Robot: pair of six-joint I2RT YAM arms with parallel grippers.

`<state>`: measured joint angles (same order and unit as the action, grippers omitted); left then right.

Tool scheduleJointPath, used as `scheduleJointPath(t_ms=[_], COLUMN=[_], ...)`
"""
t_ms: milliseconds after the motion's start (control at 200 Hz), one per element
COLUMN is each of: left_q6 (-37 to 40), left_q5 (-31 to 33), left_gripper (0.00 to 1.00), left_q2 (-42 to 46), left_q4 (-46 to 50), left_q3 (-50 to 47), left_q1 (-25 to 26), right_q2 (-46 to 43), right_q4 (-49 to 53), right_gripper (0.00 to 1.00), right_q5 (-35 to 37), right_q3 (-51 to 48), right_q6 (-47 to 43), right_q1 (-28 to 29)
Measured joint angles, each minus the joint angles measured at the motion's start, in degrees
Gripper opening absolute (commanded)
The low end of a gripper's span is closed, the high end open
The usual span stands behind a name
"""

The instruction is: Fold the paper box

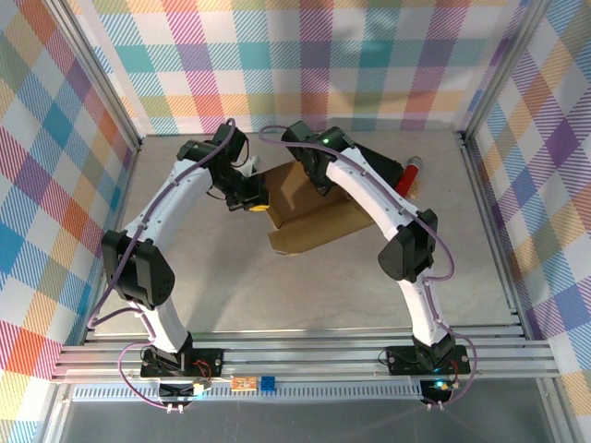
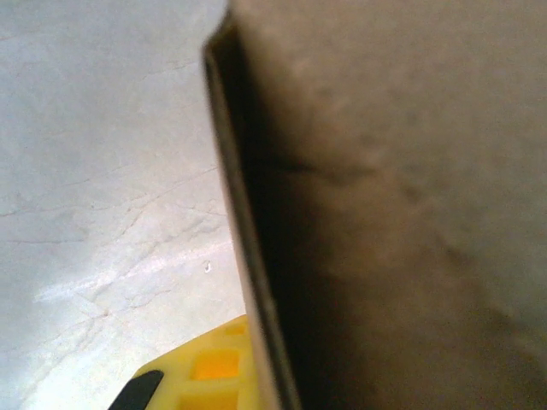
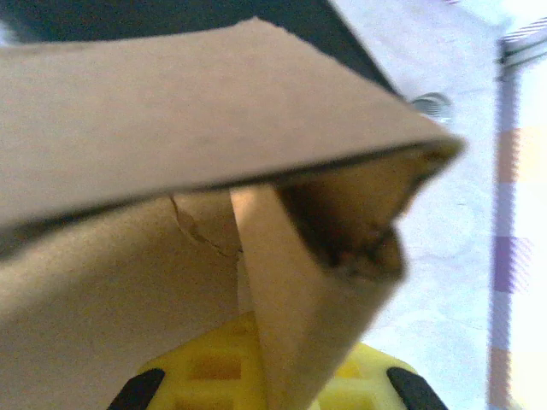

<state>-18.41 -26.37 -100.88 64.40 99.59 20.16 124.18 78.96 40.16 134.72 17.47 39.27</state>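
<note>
Cardboard box (image 1: 309, 226) found mid-table toward far side, part-folded, walls raised. Folding judged under way: left wall clamped by left gripper (image 1: 251, 196), flap pinched by right gripper (image 1: 320, 183). Next: flap to be pressed inward, wall held upright. Counted: one box, two grippers, one case (image 1: 374, 152).

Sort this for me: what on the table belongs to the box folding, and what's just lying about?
Job: paper box; left gripper and right gripper, both shut on it.
Lying about: red-and-silver cylinder at the far right; dark flat object beyond the box.
</note>
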Motion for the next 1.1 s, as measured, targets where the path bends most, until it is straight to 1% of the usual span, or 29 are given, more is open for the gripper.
scheduleJointPath(t_ms=[55,85,185,270,375,495,555,615,720,835,1100], left_q6=[0.0,0.0,-0.1,-0.1,-0.1,-0.1,-0.1,-0.1,-0.1,0.0,-0.1], left_q5=[0.0,-0.1,-0.6,-1.0,-1.2,-1.2,-1.2,-1.2,-1.2,-1.1,-1.2], left_gripper=[0.0,0.0,0.0,0.0,0.0,0.0,0.0,0.0,0.0,0.0,0.0], left_q2=[0.0,0.0,0.0,0.0,0.0,0.0,0.0,0.0,0.0,0.0,0.0], left_q4=[0.3,0.6,1.5,1.6,1.8,2.1,2.2,2.2,2.3,1.7,1.8], left_q3=[0.1,0.3,1.2,1.8,2.2,2.5,2.5,2.5,2.6,2.9,3.0], left_q1=[0.0,0.0,0.0,0.0,0.0,0.0,0.0,0.0,0.0,0.0,0.0], right_q2=[-1.0,-1.5,-2.5,-2.5,-2.5,-2.5,-2.5,-2.5,-2.2,-1.6,-0.5], right_q4=[-0.8,-1.2,-2.2,-2.6,-2.7,-2.7,-2.7,-2.6,-2.6,-1.4,-0.7], right_gripper=[0.19,0.21,0.22,0.23,0.25,0.27,0.26,0.21,0.1,0.0,0.0], right_q5=[-4.0,-5.8,-12.6,-16.7,-19.8,-21.6,-22.0,-22.0,-21.1,-18.8,-10.4], right_q3=[-0.5,-0.7,-0.2,0.4,0.4,0.9,1.3,1.9,3.0,3.4,3.9], right_q6=[-1.1,-1.9,-3.6,-4.3,-4.8,-4.9,-5.1,-5.2,-6.1,-6.9,-5.9], right_q1=[-1.1,-1.8,-3.9,-5.6,-6.4,-6.8,-6.8,-6.9,-7.0,-6.9,-4.5])
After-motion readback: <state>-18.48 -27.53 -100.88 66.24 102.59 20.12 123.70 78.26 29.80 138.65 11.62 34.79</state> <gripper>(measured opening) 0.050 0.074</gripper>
